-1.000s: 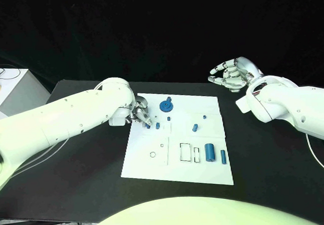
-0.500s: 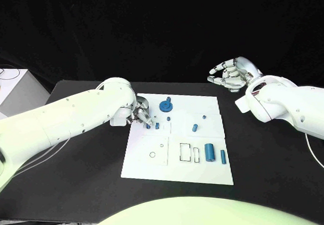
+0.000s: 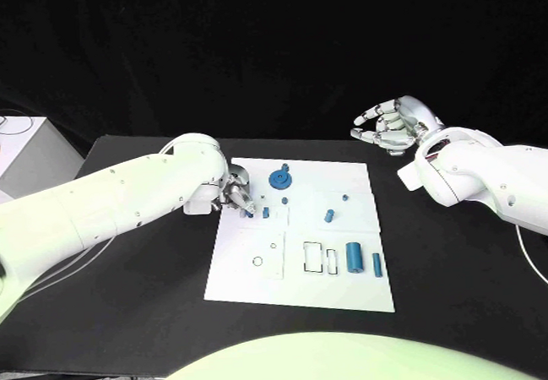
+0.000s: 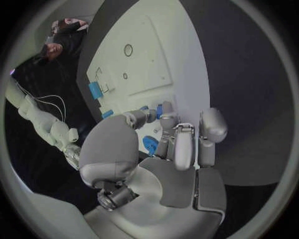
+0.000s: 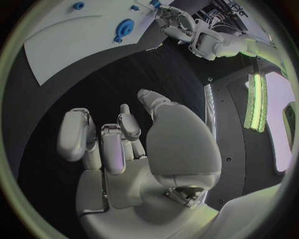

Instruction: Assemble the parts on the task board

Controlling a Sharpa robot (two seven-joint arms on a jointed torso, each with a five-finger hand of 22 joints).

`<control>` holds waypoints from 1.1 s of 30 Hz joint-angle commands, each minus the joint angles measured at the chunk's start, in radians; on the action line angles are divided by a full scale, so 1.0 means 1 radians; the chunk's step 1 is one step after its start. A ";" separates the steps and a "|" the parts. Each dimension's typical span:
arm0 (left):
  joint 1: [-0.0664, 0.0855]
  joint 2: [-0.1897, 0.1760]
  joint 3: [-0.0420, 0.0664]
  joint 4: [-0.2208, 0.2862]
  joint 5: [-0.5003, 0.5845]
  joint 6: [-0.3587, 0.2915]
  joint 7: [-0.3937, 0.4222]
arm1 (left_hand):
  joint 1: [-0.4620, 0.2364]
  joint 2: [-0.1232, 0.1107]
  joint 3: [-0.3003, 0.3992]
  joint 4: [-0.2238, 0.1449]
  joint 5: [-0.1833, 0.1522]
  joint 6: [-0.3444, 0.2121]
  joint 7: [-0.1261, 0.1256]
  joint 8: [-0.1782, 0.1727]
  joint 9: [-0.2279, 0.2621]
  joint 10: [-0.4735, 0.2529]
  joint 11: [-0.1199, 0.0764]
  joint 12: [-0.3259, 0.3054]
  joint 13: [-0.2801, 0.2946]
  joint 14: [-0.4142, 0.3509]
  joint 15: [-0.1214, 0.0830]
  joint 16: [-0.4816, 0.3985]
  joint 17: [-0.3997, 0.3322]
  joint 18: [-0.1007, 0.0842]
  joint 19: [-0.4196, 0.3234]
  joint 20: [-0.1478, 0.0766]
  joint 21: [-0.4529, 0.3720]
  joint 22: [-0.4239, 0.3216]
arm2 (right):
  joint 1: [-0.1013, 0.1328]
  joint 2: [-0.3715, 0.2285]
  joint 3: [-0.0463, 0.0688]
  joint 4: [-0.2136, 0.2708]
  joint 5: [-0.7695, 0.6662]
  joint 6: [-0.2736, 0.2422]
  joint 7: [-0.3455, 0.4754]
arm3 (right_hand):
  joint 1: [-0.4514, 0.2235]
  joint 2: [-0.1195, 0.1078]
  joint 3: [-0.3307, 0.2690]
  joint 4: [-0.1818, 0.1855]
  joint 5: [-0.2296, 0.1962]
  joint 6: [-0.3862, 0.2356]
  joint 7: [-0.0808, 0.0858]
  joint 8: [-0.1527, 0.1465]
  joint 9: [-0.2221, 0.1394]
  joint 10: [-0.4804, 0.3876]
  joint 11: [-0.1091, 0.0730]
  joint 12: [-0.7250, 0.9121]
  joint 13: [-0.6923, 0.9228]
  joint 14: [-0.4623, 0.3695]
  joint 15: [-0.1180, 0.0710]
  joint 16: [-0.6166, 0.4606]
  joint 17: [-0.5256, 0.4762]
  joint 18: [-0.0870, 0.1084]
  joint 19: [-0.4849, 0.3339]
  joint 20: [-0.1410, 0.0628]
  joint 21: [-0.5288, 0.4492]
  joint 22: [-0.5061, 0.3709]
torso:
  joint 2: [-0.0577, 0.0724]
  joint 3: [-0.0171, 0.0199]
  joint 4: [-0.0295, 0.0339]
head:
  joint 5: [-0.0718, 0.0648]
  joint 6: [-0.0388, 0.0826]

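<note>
The white task board (image 3: 300, 282) lies mid-table. My left hand (image 3: 235, 194) rests over its far left part, thumb and a finger pinching a small blue peg (image 3: 249, 212) that stands against the board; the left wrist view shows that peg (image 4: 159, 110) at the fingertips. Beside it are a second peg (image 3: 266, 212) and the blue gear (image 3: 281, 179). Small blue pieces (image 3: 330, 214) and two blue cylinders (image 3: 354, 256) lie further right. My right hand (image 3: 393, 124) hovers beyond the board's far right corner, fingers loosely bent and apart, holding nothing.
Printed outlines, a ring (image 3: 258, 260) and rectangles (image 3: 313, 256), mark the board's near half. A white box (image 3: 23, 150) stands off the table's left edge. Black table (image 3: 460, 266) surrounds the board on the right.
The left hand has stayed on the peg and shifted only very slightly. The right hand has not moved.
</note>
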 commanded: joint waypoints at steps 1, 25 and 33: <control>-0.013 0.000 -0.007 0.000 -0.033 -0.002 -0.006 | 0.001 0.012 0.186 -0.195 0.007 0.005 -0.002 0.007 0.003 0.003 -0.007 -0.003 0.001 0.072 -0.009 0.007 0.159 -0.008 0.003 0.000 0.007 0.003 | 0.000 0.000 0.000 0.000 -0.007 0.010 0.008 | 0.006 0.004 0.000 0.004 0.003 -0.008 0.001 0.003 0.001 0.003 0.000 0.002 0.001 0.046 0.006 -0.001 0.087 0.013 0.002 -0.002 -0.002 0.074 | 0.001 -0.0005 0.0000 | 0.001 0.000; -0.013 -0.008 -0.004 0.000 0.036 -0.006 -0.008 | 0.000 0.009 0.187 -0.203 0.026 0.017 -0.004 0.004 0.004 0.021 -0.009 0.007 0.024 0.078 -0.010 0.016 0.177 -0.009 0.008 -0.001 0.012 0.010 | -0.001 0.000 0.000 0.000 -0.007 0.010 0.008 | 0.007 0.003 -0.001 0.006 0.004 -0.009 0.001 0.006 0.001 0.004 0.000 0.001 0.000 0.046 0.005 -0.001 0.087 0.014 0.002 -0.002 -0.006 0.073 | 0.000 0.0010 -0.0016 | 0.003 0.000; -0.013 -0.011 -0.004 0.000 0.095 0.013 -0.019 | -0.030 0.003 0.184 -0.222 0.128 0.046 -0.011 -0.006 0.014 0.062 -0.016 0.031 0.081 0.089 -0.016 0.032 0.211 -0.015 0.027 -0.007 0.035 0.041 | -0.001 0.001 0.000 0.000 -0.007 0.010 0.008 | 0.007 0.003 -0.001 0.006 0.004 -0.009 0.001 0.006 0.001 0.004 0.000 0.001 0.000 0.046 0.005 -0.001 0.087 0.014 0.002 -0.002 -0.006 0.073 | -0.001 0.0022 -0.0006 | 0.004 0.000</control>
